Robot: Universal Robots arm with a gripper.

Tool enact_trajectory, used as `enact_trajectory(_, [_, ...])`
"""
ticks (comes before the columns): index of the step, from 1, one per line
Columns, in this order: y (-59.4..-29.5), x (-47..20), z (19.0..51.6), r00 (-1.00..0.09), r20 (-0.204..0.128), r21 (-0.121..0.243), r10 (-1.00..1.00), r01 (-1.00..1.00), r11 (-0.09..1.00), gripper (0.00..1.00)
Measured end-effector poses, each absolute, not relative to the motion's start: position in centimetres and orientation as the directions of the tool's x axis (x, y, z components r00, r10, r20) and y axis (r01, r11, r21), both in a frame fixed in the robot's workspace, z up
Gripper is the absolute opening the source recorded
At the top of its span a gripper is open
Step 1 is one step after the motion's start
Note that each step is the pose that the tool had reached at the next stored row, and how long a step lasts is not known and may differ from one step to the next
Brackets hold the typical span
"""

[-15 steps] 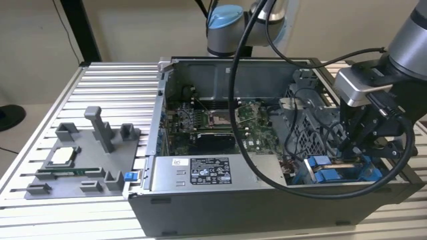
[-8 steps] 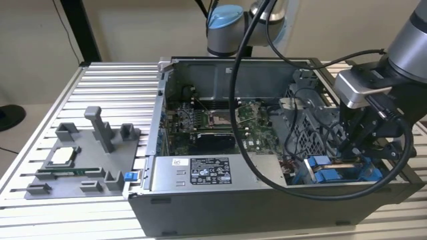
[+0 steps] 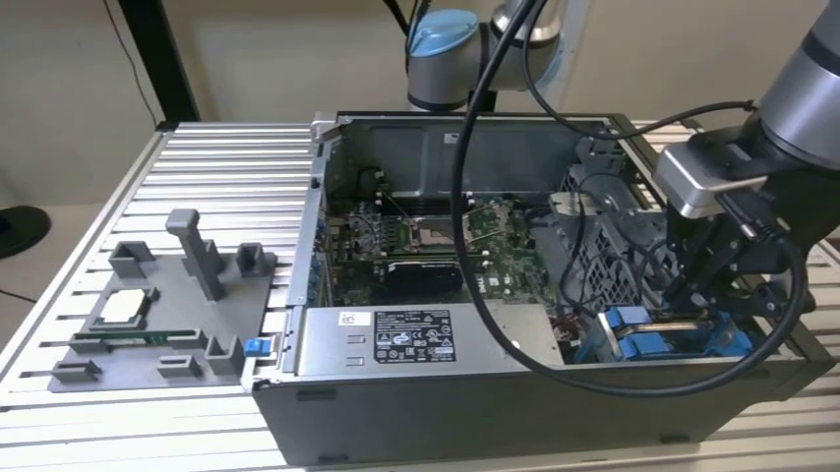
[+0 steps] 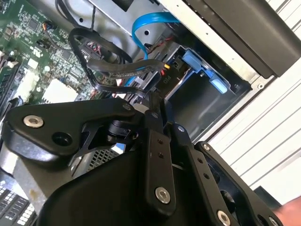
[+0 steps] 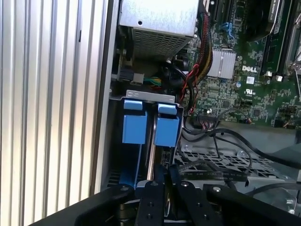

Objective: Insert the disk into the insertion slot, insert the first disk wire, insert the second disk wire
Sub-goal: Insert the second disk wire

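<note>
In the exterior view we see the open computer case [image 3: 525, 393] lying on a slatted metal table [image 3: 223, 187]; the gripper [image 3: 691, 287] reaches down into the case corner at the exterior view's right, just above the insertion slot [image 3: 670, 339] with its bright blue pieces; a black cable [image 3: 462, 197] from the arm hangs across the motherboard [image 3: 434, 241]; the labelled power-supply box [image 3: 413, 339] sits beside the slot, toward the exterior view's left; a grey fixture tray [image 3: 157, 315] rests on the table, right beside the case.

In the second wrist view the gripper [image 4: 155, 101] has its fingers [image 4: 153, 117] drawn close together near a bundle of dark wires [image 4: 113, 68]; whether they pinch anything we cannot tell, since the wires crowd the tips; a blue ribbon cable [image 4: 146, 23] curves above the bay, and blue plastic [image 4: 202, 70] lines the bay's edge.

In the first wrist view the disk [image 5: 150, 125] sits down in the slot, its two blue carrier tabs side by side against the grey metal frame; red and black wires [image 5: 200, 52] run past it; the fingers [image 5: 157, 188] hang just over the disk's near end.
</note>
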State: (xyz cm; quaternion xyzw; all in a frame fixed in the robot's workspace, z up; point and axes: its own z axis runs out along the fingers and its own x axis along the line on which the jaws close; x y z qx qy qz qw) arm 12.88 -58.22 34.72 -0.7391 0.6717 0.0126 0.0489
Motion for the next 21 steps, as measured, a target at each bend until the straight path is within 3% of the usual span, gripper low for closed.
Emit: enact_trajectory(21, [-58.18,12.88,34.43,0.07,-0.085,-0.056,-0.994,-0.996,-0.066,0.0])
